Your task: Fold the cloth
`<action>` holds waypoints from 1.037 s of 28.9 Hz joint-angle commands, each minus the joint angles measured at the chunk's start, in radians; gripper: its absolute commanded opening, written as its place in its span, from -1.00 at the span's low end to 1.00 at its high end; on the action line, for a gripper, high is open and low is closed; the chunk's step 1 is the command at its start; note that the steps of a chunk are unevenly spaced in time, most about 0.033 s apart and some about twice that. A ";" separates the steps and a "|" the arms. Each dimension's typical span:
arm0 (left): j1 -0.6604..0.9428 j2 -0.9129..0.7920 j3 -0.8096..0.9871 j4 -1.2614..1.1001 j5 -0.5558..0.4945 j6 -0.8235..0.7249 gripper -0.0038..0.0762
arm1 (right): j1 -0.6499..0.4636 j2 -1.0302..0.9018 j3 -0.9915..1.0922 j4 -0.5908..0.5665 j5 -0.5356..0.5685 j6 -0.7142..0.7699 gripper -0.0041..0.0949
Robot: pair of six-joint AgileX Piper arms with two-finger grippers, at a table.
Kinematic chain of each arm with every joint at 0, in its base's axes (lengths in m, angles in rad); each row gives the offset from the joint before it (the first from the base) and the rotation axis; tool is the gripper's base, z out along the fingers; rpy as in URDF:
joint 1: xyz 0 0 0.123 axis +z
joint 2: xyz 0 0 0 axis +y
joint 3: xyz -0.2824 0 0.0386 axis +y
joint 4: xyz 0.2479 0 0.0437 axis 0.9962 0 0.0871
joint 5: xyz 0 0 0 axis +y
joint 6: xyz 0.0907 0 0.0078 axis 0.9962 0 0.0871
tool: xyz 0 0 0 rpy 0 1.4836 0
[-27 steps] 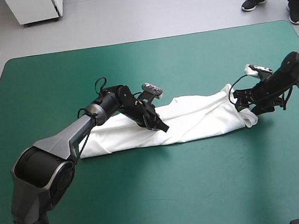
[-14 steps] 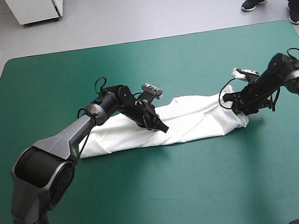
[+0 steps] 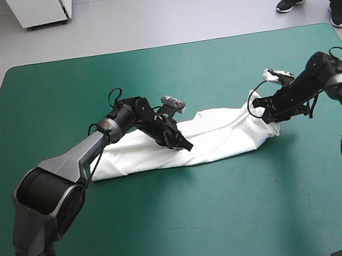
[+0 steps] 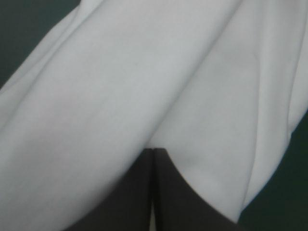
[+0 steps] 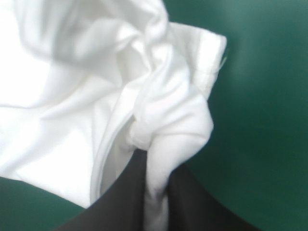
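- My right claw (image 5: pixel 155 166) is clenched on the T-shirt (image 3: pixel 221 136) — a soft white bunch of its right end is squeezed between my black fingers. Just ahead of them it crumples into rounded wrinkles, and a hemmed edge shows beyond.
- My left claw (image 3: pixel 184 145) is closed tip to tip in one pointed arch, its tip down on the middle of the shirt. The cloth ahead of it is smooth, matte and crossed by one long rounded fold.
- I cannot make out whether any fabric is nipped between my left fingers.
- The T-shirt lies as a long, narrow folded band across the middle of the teal-green cover (image 3: pixel 170 227). Its left end lies flat and its right end is gathered at my right claw.
- My left arm covers part of the band's far edge — sleeves and collar are hard to make out.
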 commanded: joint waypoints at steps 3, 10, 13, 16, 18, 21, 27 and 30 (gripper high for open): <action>-0.006 -0.037 -0.011 0.028 0.065 -0.029 -0.93 | 0.000 -0.131 -0.100 0.087 0.050 -0.002 -0.94; -0.006 -0.037 -0.011 0.034 0.065 -0.038 -0.93 | 0.000 -0.201 -0.116 0.119 0.048 -0.006 -0.94; -0.006 -0.037 -0.011 0.034 0.065 -0.042 -0.93 | 0.000 -0.237 -0.118 0.122 0.048 -0.018 -0.94; -0.006 -0.032 -0.011 0.034 0.065 -0.051 -0.93 | 0.000 -0.265 -0.123 0.125 0.048 -0.024 -0.94; -0.006 -0.027 -0.011 0.034 0.065 -0.061 -0.93 | 0.000 -0.278 -0.125 0.127 0.048 -0.029 -0.94; -0.006 -0.027 -0.011 0.031 0.052 -0.061 -0.93 | 0.000 -0.285 -0.125 0.129 0.048 -0.031 -0.94; -0.005 -0.043 -0.039 0.035 0.072 -0.063 -0.93 | 0.000 -0.285 -0.125 0.147 0.048 -0.038 -0.94; -0.003 -0.087 -0.129 0.094 0.099 -0.084 -0.93 | 0.000 -0.285 -0.125 0.179 0.048 -0.047 -0.94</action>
